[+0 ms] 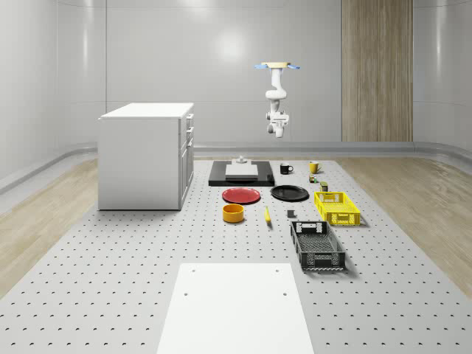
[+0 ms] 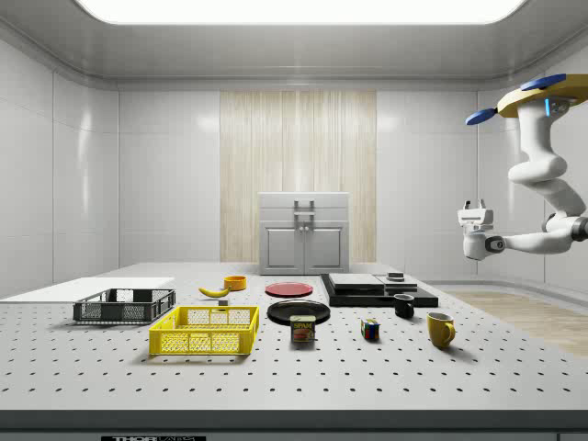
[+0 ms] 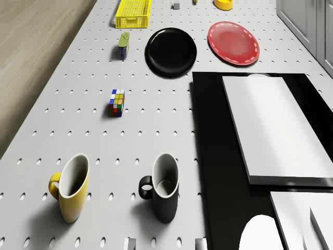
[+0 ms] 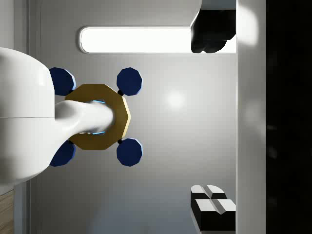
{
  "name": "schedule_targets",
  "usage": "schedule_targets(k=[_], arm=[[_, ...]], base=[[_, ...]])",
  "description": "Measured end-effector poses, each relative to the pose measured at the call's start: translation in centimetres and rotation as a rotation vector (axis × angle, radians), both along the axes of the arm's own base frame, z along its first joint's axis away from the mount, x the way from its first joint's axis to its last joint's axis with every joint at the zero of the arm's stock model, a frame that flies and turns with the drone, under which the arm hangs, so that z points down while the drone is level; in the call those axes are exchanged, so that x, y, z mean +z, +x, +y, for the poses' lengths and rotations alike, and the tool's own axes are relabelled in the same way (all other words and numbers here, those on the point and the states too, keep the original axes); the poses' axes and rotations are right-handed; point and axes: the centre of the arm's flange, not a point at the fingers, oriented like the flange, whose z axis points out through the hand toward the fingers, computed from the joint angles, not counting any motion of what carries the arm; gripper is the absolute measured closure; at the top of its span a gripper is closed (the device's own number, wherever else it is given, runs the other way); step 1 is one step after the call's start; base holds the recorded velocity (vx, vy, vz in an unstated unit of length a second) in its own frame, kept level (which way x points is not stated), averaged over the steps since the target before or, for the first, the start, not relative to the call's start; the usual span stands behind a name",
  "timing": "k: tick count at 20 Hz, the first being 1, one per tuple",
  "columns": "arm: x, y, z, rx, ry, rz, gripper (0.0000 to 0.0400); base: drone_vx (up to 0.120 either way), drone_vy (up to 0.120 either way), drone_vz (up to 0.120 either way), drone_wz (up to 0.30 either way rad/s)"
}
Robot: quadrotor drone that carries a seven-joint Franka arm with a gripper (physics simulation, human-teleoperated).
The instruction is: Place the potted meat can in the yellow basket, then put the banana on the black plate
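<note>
The desk (image 1: 110, 295) lies well below the end effector and runs forward from it, carrying everything the task needs. The drone (image 2: 542, 92) hovers high just past the desk's far end, beyond the black slab (image 1: 241, 177) with its white blocks, and its arm hangs folded beneath it. The end effector (image 2: 472, 209) sits well up in the air, nothing between its fingers; whether those fingers stand open or closed I cannot tell.

The yellow basket (image 2: 204, 331) rests on the desk far below and well ahead of the end effector, with the dark basket (image 2: 124, 306) beyond it. The black plate (image 3: 170, 51) lies nearer, just beside the red plate (image 3: 233, 42). The potted meat can (image 2: 303, 330) stands upright between the black plate and the yellow basket, close to both and touching neither. The banana (image 2: 214, 291) lies farther out, near the orange bowl (image 2: 235, 283).

The step in hand looks like the approach to the can, so nothing of the task is done yet. To do it well, I would bring the drone down and forward past the two mugs (image 3: 70, 190) and the puzzle cube (image 3: 117, 102), settle the hover before reaching, and close on the can's narrow sides from above, keeping clear of the plate's rim.
</note>
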Motion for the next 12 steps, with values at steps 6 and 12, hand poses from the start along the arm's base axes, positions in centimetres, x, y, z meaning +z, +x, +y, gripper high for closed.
schedule_targets(k=[6,12], arm=[[4.3,-0.4,0.0,0.0,0.0,-0.005,0.0],[7.5,-0.1,0.0,0.0,0.0,-0.009,0.0]], base=[[0.007,0.06,0.0,0.0],[0.12,0.12,0.0,0.0]])
